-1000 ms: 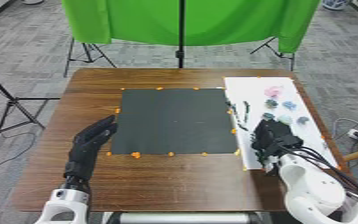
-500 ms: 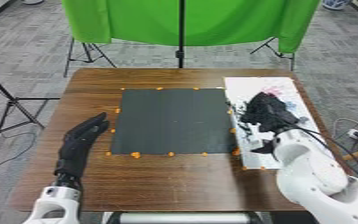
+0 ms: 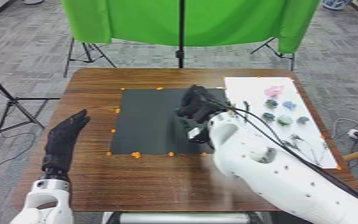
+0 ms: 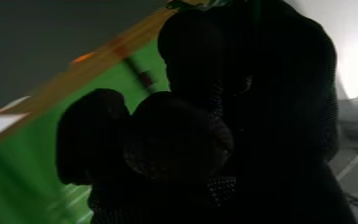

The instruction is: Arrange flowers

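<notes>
My right hand [image 3: 196,104] is over the dark mat [image 3: 144,125], near its right side. In the right wrist view the black glove of my right hand [image 4: 180,135] has curled fingers, with a bit of green sprig [image 4: 186,5] at the fingertips. Its flower end cannot be made out. On the white board [image 3: 246,85] lie a pink flower [image 3: 274,91], a blue flower [image 3: 289,105], a pale green flower [image 3: 285,120] and several other small blooms with thin stems. My left hand [image 3: 66,131] hovers left of the mat with straight fingers.
Orange markers [image 3: 135,155] dot the mat's edges. The brown table [image 3: 158,185] surrounds mat and board. A green cloth [image 3: 140,22] hangs on a stand behind the table. My right forearm crosses the board's lower left part.
My right hand has gone from the white board's lower part, up across it, then left over the dark mat. My left hand has shifted left.
</notes>
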You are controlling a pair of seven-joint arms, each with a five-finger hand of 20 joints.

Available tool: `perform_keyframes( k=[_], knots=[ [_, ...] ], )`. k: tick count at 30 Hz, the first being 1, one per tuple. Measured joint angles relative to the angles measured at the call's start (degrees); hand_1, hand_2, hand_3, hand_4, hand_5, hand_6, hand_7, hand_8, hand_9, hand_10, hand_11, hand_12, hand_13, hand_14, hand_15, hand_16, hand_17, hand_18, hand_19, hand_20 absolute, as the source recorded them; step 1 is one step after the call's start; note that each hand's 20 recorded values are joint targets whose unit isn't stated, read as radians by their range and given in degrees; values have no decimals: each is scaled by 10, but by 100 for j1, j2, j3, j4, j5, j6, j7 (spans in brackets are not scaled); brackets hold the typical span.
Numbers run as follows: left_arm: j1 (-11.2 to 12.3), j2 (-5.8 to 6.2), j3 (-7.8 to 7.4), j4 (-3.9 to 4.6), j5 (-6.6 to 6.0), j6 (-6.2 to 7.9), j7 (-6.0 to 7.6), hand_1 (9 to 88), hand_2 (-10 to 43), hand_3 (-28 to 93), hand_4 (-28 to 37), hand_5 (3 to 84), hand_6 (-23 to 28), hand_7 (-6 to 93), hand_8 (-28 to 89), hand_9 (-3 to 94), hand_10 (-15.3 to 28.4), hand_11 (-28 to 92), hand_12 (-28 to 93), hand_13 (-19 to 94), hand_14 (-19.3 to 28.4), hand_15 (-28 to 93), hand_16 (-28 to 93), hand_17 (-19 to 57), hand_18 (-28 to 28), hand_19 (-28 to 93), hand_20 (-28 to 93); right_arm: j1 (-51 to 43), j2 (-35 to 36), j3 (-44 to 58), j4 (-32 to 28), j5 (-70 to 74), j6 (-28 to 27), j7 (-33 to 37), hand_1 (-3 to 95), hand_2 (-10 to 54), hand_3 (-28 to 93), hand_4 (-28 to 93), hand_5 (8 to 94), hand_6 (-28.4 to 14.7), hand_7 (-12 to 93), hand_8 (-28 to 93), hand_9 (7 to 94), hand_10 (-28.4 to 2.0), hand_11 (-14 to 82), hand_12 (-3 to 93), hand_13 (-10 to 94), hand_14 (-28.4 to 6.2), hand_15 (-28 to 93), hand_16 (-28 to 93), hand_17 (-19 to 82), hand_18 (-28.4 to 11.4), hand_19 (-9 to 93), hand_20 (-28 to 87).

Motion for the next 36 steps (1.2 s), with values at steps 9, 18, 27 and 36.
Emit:
perform_keyframes(
  k=[9, 18, 27, 36],
  knots=[
    [8, 0, 40, -22, 0, -2, -9, 252, -37, 691, -282, 465, 13, 140, -79, 431, 102, 128, 118, 280, 97, 74, 4, 50, 70, 13, 173, 721, -888, -648, 485, 636, 0, 130, 780, -94, -282, 648, 813, 32, 367, 239, 909, -80, 365, 363, 937, 48, 626, 250, 659, -113, 932, 378],
    [-15, 10, 116, -36, 4, -74, -69, 259, -57, 711, -283, 446, -16, 206, -121, 438, 52, 144, 114, 283, 76, 81, -5, 48, 69, 13, 170, 481, -1321, -767, 776, 402, 59, 272, 732, -95, -283, 645, 841, 36, 352, 235, 933, -80, 362, 318, 937, 54, 635, 234, 669, -108, 932, 358],
    [-126, 7, 170, -17, 60, -301, -177, 280, -77, 727, -283, 437, -22, 236, -137, 436, 45, 156, 111, 286, 75, 85, -8, 44, 70, 12, 168, 327, -1423, -966, 1002, 415, 330, 234, 295, -95, 721, -195, 862, 30, 346, -2, 937, -92, 330, 321, 937, 42, 610, 246, 662, -116, 924, 333],
    [-134, 6, 166, -18, 130, -422, -244, 285, -85, 735, -283, 435, -17, 219, -130, 430, 57, 152, 113, 283, 81, 85, -5, 40, 73, 11, 167, 316, -1396, -974, 1063, 328, 433, 142, 265, -95, 714, -203, 843, 20, 340, -56, 916, -104, 320, 318, 937, 31, 582, 258, 642, -127, 922, 338]
  ],
)
